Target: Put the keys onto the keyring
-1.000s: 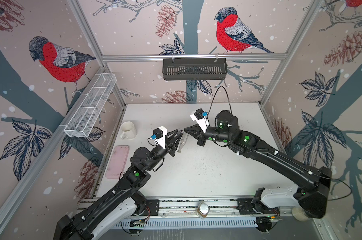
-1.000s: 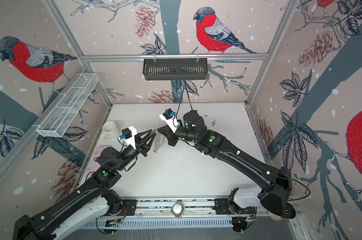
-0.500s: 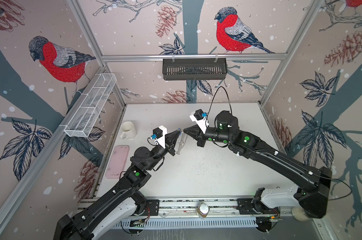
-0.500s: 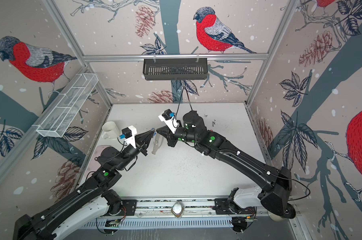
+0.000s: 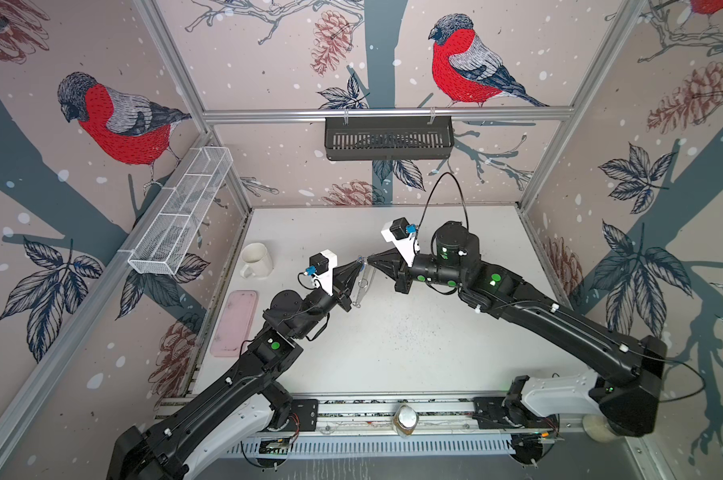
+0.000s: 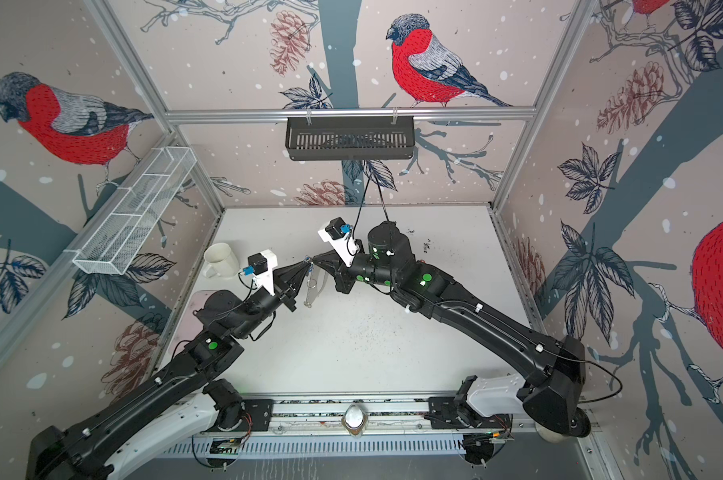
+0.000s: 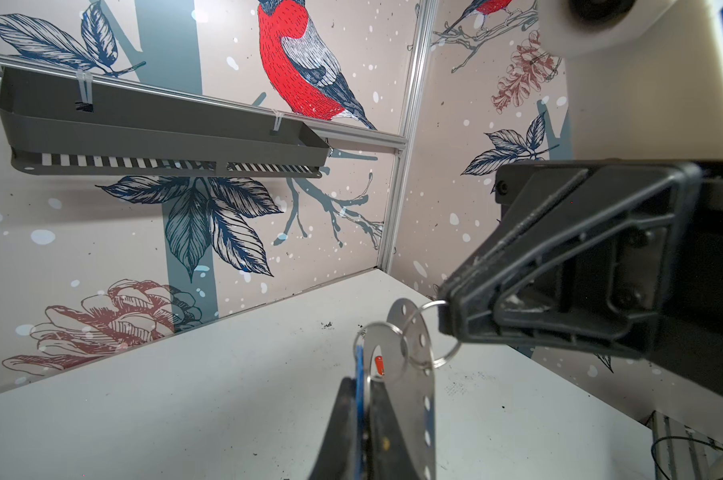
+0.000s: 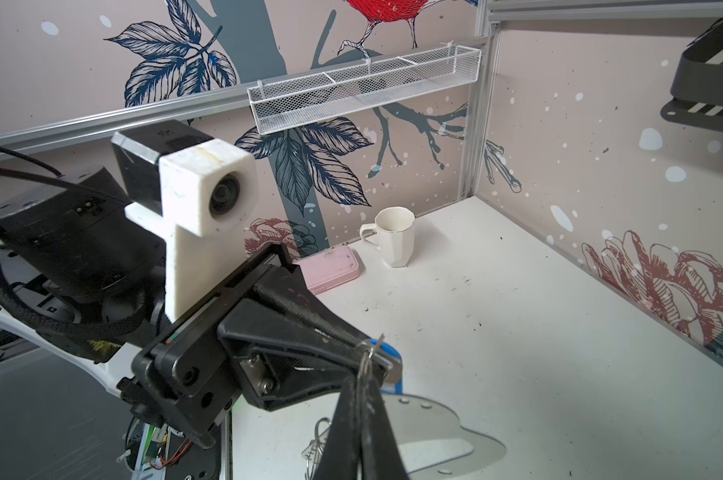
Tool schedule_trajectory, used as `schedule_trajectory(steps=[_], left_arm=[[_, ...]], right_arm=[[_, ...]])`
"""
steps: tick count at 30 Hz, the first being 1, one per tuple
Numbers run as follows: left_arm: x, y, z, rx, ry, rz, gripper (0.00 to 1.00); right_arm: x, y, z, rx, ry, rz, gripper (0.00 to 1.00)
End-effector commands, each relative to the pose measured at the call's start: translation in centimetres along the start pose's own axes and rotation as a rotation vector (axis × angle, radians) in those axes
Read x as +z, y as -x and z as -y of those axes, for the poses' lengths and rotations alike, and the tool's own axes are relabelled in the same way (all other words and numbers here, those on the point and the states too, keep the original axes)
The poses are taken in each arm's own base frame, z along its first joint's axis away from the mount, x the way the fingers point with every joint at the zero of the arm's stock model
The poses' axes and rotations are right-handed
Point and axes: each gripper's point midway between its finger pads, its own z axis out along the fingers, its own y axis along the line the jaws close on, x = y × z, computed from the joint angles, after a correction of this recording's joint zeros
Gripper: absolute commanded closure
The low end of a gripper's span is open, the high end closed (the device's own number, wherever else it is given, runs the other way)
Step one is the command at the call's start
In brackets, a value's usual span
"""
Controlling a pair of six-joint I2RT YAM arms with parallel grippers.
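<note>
Over table (image 5: 414, 340): left jaws clench keys (image 7: 359, 374); right jaws pinch keyring (image 7: 411, 415) loop (image 7: 446, 360); red tag (image 7: 378, 366) seen only from left wrist.

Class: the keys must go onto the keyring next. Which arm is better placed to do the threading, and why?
Probably the left. The left gripper is shut on the keys, right beside the silver loop; the right gripper is shut on that loop, steadying the keyring hanging from it.

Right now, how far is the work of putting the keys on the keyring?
Done: the keys and the keyring hang above the table. In hand: the left claw is shut on the keys; the right claw pinches a silver loop of the keyring. Left: joining them; I cannot tell whether they are linked yet.
</note>
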Motion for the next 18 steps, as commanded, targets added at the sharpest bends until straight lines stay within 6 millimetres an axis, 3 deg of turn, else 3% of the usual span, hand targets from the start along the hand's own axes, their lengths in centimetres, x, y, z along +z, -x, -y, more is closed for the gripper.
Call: schedule_trajectory(steps=[1,18], left_arm=[[0.1,-0.3,0.2,0.005,-0.015,-0.025,1.0],[-0.1,-1.0,2.1,0.013,-0.124,-0.071,1.0]], right_arm=[[-0.3,2.0,-0.6,-0.035,0.019,0.077,1.0],[-0.1,2.2,-0.5,-0.036,0.019,0.088,1.0]])
